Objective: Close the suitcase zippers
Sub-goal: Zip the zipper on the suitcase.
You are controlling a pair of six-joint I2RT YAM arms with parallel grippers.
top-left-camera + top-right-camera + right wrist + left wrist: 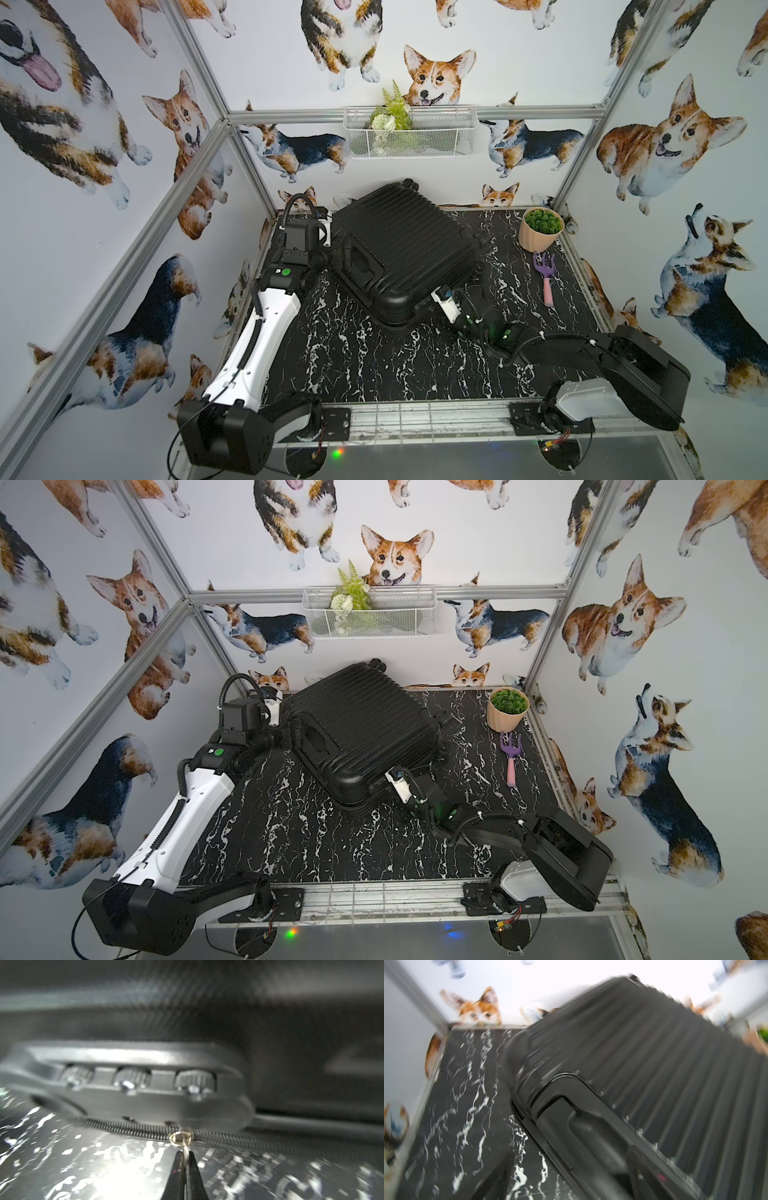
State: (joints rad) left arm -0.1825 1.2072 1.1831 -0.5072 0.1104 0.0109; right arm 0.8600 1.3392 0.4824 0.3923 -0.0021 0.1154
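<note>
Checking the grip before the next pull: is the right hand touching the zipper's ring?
Touching. The right wrist view shows the right hand pinched shut on the metal ring that hangs from the zipper, with no gap between them.

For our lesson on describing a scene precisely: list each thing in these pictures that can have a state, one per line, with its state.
suitcase: shells shut together, lying flat on the table.
zippers: teeth meshed beneath the lock; elsewhere unseen.
pull ring: pinched by right gripper, shut.
left gripper: open, at the suitcase's handle end.
potted plant: upright.
garden fork: lying flat.
wire basket: hanging, holding greenery.
</note>
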